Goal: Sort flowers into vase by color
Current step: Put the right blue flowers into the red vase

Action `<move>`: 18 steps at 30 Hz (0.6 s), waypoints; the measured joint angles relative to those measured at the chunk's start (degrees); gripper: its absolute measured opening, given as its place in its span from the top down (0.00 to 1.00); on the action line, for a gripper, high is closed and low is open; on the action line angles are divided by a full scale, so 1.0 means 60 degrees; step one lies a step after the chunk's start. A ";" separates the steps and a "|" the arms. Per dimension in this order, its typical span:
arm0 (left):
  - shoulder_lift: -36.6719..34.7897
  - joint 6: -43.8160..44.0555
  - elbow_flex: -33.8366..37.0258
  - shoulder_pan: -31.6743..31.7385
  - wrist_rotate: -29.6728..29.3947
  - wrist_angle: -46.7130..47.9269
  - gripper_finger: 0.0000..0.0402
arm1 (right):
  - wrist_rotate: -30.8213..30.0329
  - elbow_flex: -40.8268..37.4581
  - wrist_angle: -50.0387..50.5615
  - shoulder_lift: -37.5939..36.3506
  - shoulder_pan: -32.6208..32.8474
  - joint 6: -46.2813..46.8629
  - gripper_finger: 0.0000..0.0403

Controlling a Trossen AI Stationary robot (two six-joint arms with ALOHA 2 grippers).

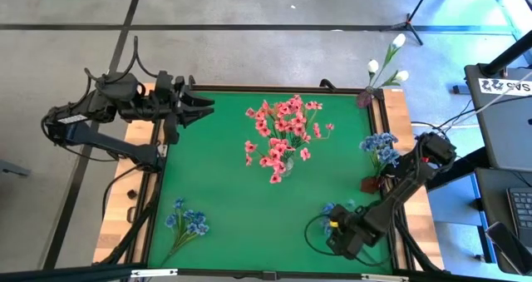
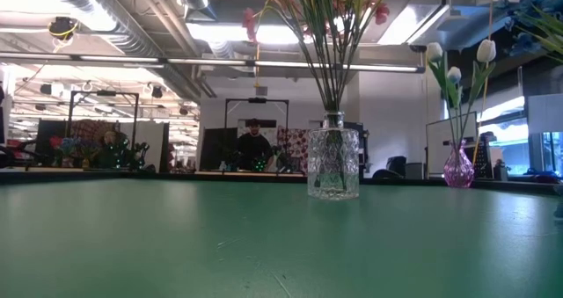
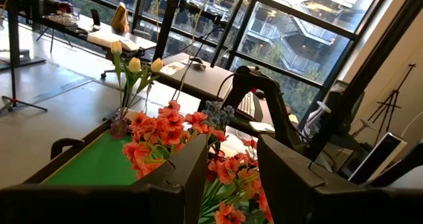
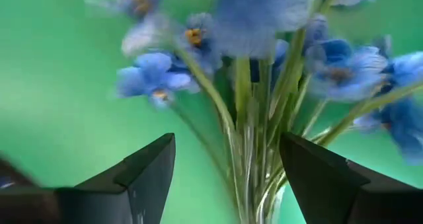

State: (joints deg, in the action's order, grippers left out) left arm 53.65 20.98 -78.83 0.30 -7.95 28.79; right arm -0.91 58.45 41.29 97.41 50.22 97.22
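Note:
A clear glass vase [image 2: 332, 164] at the table's middle holds the pink flowers [image 1: 281, 136]. White buds [image 1: 389, 64] stand in a small pink vase [image 2: 457, 168] at the far right corner. Blue flowers [image 1: 380, 146] stand in a dark vase [image 1: 371, 184] by the right edge. One blue sprig [image 1: 186, 222] lies flat near the near left corner. Another blue sprig [image 4: 258, 85] lies near the near right corner. My right gripper [image 4: 228, 145] is open above it, a finger on either side of its stems. My left gripper [image 1: 204, 107] is open in the air at the far left.
The green mat [image 1: 233, 190] has bare room between the two lying sprigs and in front of the clear vase. Wooden table borders [image 1: 125, 207] run along the left and right sides. A person sits far behind the table in the low view.

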 joint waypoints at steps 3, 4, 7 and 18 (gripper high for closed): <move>0.0003 0.0164 0.0000 0.0000 0.0008 0.0054 0.68 | 0.0393 -0.0249 -0.0182 0.0000 -0.0082 -0.0150 0.33; 0.0003 0.0166 0.0000 0.0000 0.0011 0.0059 0.68 | 0.0508 -0.0297 -0.0202 0.0000 -0.0072 -0.0249 0.33; 0.0000 0.0168 0.0000 0.0000 0.0011 0.0058 0.68 | 0.0739 -0.0390 -0.0223 0.0000 -0.0062 -0.0268 0.33; 0.0003 0.0159 0.0000 0.0000 -0.0125 0.0100 0.68 | 0.0543 -0.0557 -0.0159 -0.0013 -0.0208 -0.0227 0.77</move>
State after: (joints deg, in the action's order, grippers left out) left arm 53.67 21.94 -78.83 0.30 -8.70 29.40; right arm 2.34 55.11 40.34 97.33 48.97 95.86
